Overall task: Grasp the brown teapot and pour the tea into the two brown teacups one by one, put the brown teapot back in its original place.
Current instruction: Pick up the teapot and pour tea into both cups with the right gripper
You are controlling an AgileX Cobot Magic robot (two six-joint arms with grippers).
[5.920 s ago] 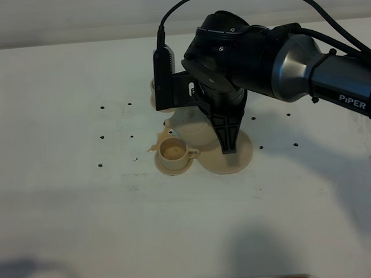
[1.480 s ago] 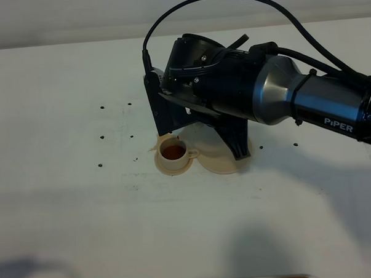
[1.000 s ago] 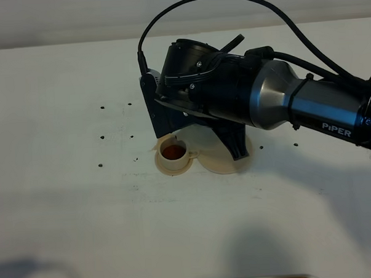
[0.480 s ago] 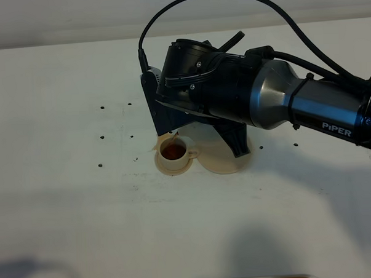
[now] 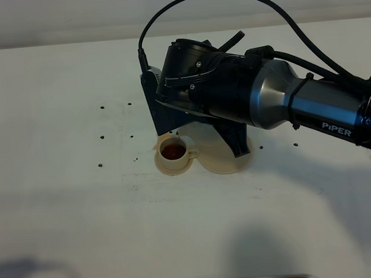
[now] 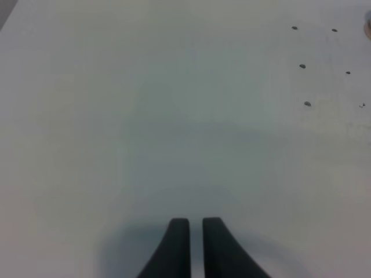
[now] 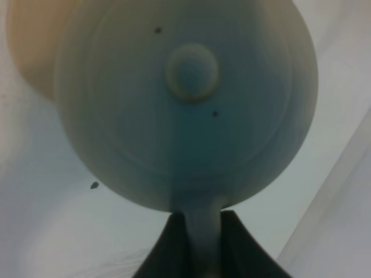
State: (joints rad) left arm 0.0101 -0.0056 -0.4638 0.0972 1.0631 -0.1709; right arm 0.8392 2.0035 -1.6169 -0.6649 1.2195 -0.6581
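Exterior high view: the matte white tabletop [image 5: 85,229] lies open from 6 to 9 o'clock of the small pale tan ceramic teacup [image 5: 173,152], which holds red tea and stands on its little saucer [image 5: 173,168]. At its 3 o'clock, edge against edge, lies the wider flat round tan saucer disc [image 5: 220,165], half under the black arm [image 5: 233,94]. The right gripper [image 7: 203,217] pinches the loop handle of the squat smooth tan teapot [image 7: 191,116] with its knobbed lid. The left gripper [image 6: 196,231] hangs over bare table, fingers nearly pressed together, holding nothing.

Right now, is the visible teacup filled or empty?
Holding tea: reddish-brown liquid shows inside the teacup, which stands on its saucer. How near the rim, cannot tell.
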